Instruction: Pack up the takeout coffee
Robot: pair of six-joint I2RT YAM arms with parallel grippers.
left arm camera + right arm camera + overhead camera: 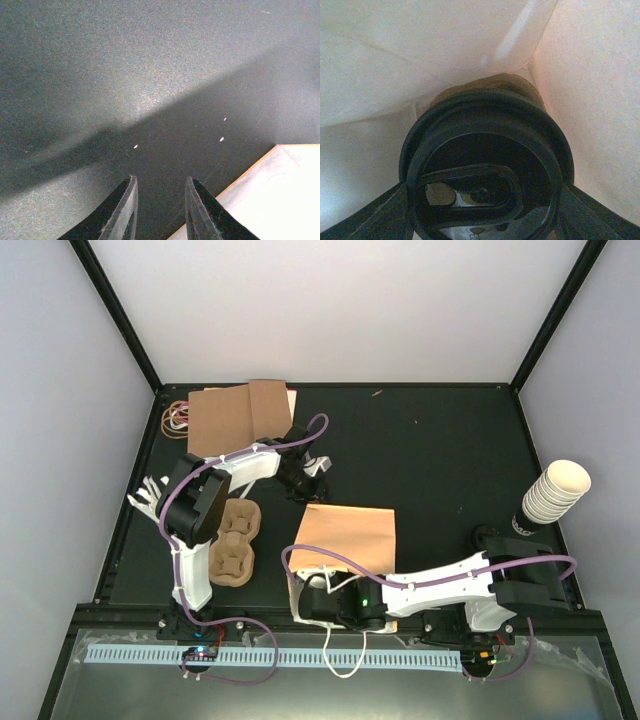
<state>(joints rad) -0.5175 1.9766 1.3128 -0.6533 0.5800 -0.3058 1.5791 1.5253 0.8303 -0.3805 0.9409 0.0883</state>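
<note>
A takeout coffee, a dark cup with a round black lid, fills the right wrist view. It sits inside a brown paper bag, whose pale walls surround it. My right gripper is shut on the cup, one finger on each side of the lid rim. From above, that gripper reaches into the bag's near mouth and the cup is hidden. My left gripper hovers over the black mat just beyond the bag's far edge. It is nearly closed, with nothing between its fingers. In the top view the left gripper is above the bag's far left corner.
A brown pulp cup tray lies beside the left arm. Flat brown bags and rubber bands lie at the back left. A stack of cream paper cups stands at the right edge, near the right arm's elbow.
</note>
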